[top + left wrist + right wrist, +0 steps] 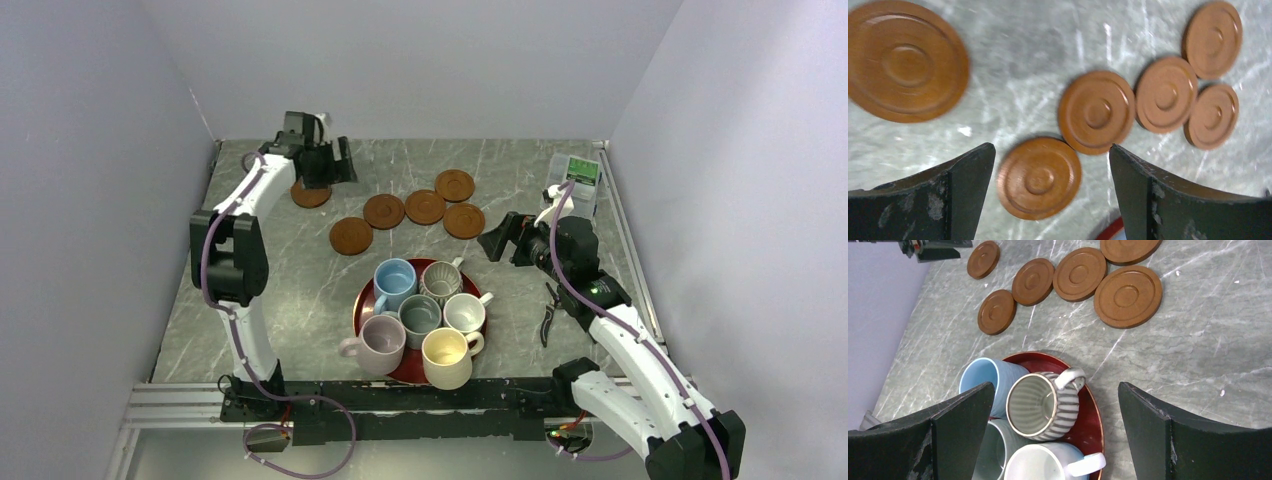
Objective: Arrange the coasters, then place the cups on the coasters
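Coasters, six ridged brown discs, lie on the marbled grey table. Five cluster together, some touching, and one lies apart by the left gripper, whose jaws gape empty. Six glazed cups crowd a glossy red tray. The right gripper hangs beside it, wide and empty. A dark tool lies to the right.

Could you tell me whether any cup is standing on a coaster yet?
No, all six cups stand on the red tray, while the coasters lie bare.

Lab test cell: bare white walls boxing a marbled table, aluminium rail.
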### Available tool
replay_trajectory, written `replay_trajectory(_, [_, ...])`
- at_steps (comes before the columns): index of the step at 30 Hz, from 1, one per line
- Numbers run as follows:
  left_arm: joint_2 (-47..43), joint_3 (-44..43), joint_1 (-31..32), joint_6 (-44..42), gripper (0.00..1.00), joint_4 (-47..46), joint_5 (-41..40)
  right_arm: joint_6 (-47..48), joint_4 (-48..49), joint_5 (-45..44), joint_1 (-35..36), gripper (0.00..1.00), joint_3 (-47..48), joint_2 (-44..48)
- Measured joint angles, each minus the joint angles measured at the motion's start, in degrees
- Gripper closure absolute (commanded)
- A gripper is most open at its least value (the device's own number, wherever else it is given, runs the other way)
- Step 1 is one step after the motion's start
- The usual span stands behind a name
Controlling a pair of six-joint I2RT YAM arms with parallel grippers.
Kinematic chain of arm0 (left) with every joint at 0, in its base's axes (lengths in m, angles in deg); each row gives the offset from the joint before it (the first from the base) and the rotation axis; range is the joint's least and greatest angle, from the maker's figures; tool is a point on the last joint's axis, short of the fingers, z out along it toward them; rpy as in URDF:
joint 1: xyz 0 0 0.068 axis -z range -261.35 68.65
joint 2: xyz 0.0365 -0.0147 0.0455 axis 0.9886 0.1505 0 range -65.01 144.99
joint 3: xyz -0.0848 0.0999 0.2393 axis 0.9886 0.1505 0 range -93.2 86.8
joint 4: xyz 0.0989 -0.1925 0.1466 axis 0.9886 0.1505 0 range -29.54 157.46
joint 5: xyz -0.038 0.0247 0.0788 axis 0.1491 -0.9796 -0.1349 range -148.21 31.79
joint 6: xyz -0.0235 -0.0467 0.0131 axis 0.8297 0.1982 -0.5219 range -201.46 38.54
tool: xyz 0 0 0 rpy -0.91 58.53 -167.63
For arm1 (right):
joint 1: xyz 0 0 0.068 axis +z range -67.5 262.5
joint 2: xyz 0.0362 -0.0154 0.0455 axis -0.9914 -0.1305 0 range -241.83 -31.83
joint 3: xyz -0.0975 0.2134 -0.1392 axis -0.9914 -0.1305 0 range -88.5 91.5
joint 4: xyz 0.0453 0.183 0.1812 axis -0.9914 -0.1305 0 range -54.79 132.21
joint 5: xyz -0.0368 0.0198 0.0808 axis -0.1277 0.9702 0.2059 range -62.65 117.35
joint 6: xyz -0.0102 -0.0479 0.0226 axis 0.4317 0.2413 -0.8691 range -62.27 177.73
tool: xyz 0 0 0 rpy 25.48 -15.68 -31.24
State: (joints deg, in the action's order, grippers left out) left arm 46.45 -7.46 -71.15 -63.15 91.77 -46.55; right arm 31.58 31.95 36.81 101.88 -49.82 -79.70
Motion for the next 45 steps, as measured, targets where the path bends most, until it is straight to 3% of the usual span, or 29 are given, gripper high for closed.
replay_trajectory(6, [6.0, -4.5, -5.2, 0.2, 0.1, 0.2, -2.8, 0.0, -0.1, 0.0, 0.0, 0.0, 0.0, 0.0])
replay_trajectory(12, [13.6, -7.7, -5.7, -0.2, 0.1, 0.2, -5.4, 0.0, -0.3, 0.0, 0.0, 0.0, 0.0, 0.2])
replay_trajectory(27, [21.3, -15.1, -6.7, -2.3, 0.11, -3.3, -5.5, 0.0, -2.1, 0.0, 0.0, 0.0, 0.0, 1.8])
replay_trajectory(36, [22.2, -15.4, -6.8, -3.7, 0.12, -3.4, -4.8, 0.0, -3.0, 0.0, 0.0, 0.0, 0.0, 1.6])
replay_trajectory(45, [19.4, -9.9, -6.6, -3.0, 0.13, -6.6, 0.2, 0.0, -3.4, 0.0, 0.0, 0.0, 0.0, 1.3])
